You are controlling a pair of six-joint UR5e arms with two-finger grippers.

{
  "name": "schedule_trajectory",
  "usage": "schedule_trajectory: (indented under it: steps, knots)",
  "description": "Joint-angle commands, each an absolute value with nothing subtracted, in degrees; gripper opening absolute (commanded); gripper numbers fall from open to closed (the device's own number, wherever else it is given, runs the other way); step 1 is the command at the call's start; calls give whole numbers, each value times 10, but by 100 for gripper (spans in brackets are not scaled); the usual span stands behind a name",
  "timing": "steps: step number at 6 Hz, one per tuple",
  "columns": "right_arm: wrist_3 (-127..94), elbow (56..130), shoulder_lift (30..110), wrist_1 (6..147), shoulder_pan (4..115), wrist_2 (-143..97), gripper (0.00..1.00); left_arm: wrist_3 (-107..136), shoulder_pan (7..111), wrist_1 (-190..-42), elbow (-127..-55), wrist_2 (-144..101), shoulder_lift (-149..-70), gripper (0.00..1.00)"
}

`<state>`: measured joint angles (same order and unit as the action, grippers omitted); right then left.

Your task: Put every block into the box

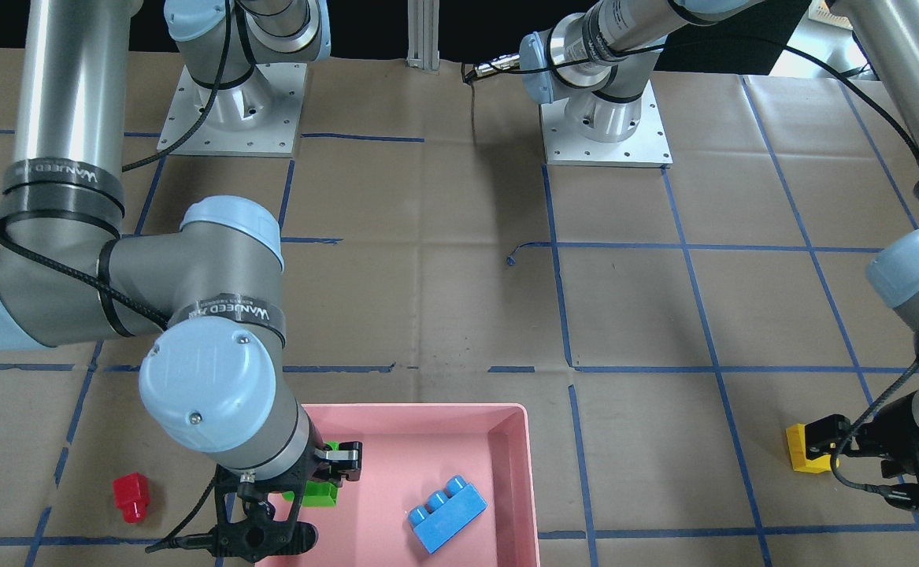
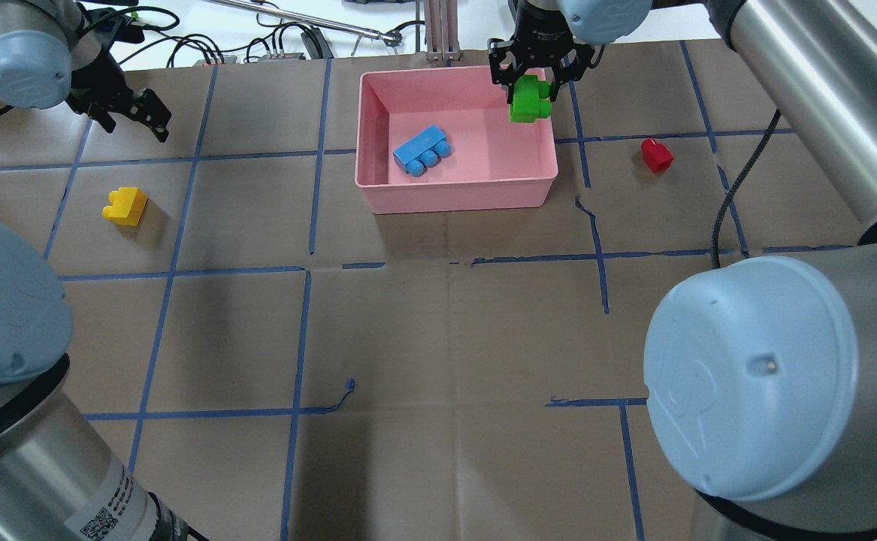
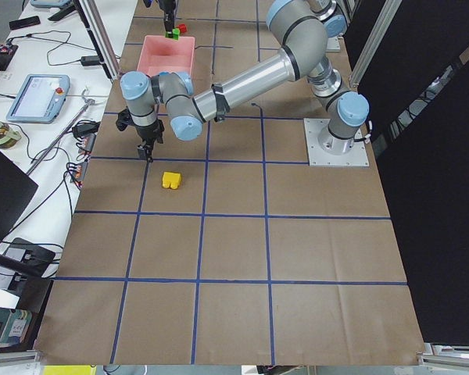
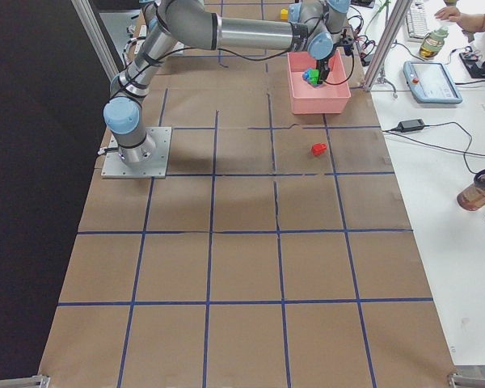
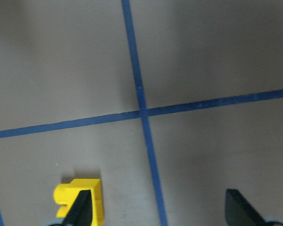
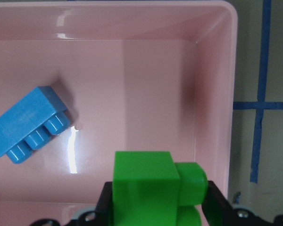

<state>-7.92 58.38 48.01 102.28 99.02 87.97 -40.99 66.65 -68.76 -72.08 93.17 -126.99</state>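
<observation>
While the right claw (image 2: pixel 533 84) grips the green brick (image 2: pixel 528 107) over the pink box (image 2: pixel 457 197), the blue brick (image 2: pixel 421 149) already lies inside, below it. The red brick (image 2: pixel 656 154), off to its side, and the yellow brick (image 2: pixel 125 206), near the open left claw (image 2: pixel 149 116), remain on the counter (image 2: pixel 438 323).

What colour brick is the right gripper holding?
A green brick, clearest in the right wrist view.

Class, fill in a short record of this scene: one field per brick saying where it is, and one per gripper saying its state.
green brick: gripped, over the box, near a side wall
blue brick: lying inside the box
yellow brick: on the table, outside the box
red brick: on the table, outside the box
left gripper: open, empty, by the yellow brick
right gripper: shut on the green brick
</observation>
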Motion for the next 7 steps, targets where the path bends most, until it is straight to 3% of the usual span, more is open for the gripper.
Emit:
schedule_trajectory:
  steps: [1,5,6,7]
  knots:
    - [-77,583,457,1041,995,880,99,-497,643,-600,-762,930,-1294,99]
    - [-83,582,511,1001,996,854,100,-526,639,-535,-803,933,-1322,99]
    - [-77,583,531,945,981,860,100,-523,640,-541,-802,933,-1324,93]
    - [-63,584,535,924,948,862,100,-521,640,-544,-802,933,-1322,65]
